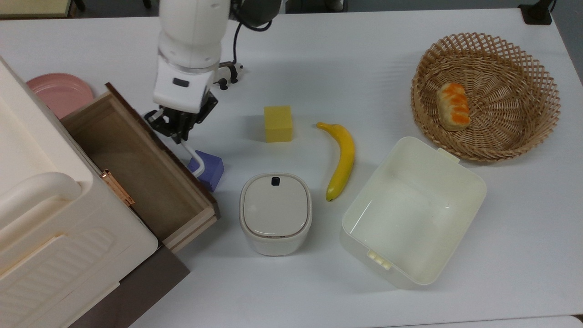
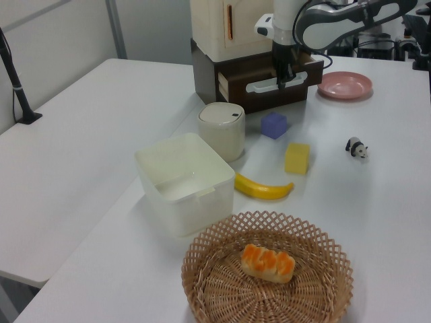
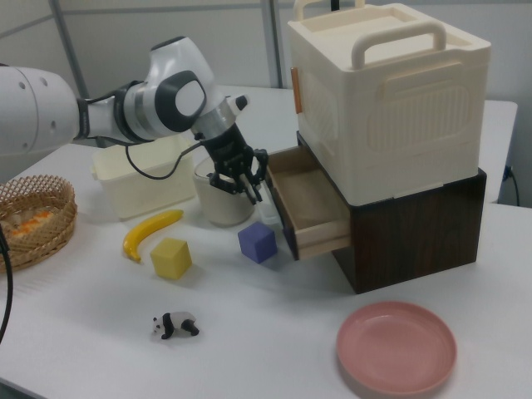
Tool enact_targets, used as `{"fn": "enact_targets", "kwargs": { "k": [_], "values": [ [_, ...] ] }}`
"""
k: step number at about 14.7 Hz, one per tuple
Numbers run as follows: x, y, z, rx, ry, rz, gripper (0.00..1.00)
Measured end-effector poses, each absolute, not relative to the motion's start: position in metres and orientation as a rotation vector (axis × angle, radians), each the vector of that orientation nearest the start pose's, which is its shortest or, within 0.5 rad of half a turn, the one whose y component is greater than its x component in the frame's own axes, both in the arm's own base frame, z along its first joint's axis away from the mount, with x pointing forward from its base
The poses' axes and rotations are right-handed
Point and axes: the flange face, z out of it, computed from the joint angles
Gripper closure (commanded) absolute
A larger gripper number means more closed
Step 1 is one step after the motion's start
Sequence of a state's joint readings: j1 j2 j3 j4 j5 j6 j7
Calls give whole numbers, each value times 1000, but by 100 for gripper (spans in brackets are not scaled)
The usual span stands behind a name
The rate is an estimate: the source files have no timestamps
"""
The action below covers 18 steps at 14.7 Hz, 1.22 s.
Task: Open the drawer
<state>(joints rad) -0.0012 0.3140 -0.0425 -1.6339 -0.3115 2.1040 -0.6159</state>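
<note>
Drawer (image 1: pixel 136 168) open; claw (image 1: pixel 178 132) seemingly gripping handle (image 1: pixel 193 162)

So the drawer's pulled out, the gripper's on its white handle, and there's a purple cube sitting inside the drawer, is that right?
Not quite. The drawer is pulled out and the gripper is at its white handle, but the purple cube is not inside. The top view shows it on the table, just outside the drawer's front panel, by the handle. The drawer's plywood inside looks bare.

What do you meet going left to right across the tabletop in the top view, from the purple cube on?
purple cube → lidded white bin → banana → cream tub → wicker basket.
</note>
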Motion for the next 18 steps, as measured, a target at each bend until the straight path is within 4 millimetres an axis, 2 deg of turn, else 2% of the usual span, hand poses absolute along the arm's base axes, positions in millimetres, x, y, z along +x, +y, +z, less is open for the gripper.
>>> {"fn": "enact_targets", "kwargs": {
  "k": [2,4,6,9,10,11,13,15,16,18],
  "values": [
    [662,-28,455,-3229,-1221,-62,97],
    [658,-19,460,-3209,-1210,-53,87],
    [656,-18,462,-3203,-1202,-57,40],
    [654,-8,467,-3163,-1132,-108,18],
    [653,-2,472,-3151,-1089,-138,5],
    [650,2,480,-3149,-1039,-155,0],
    [641,8,495,-3162,-937,-155,0],
    [631,25,509,-3174,-837,-130,0],
    [620,41,518,-3188,-733,-90,0],
    [603,56,532,-3233,-451,-33,0]
  ]
}}
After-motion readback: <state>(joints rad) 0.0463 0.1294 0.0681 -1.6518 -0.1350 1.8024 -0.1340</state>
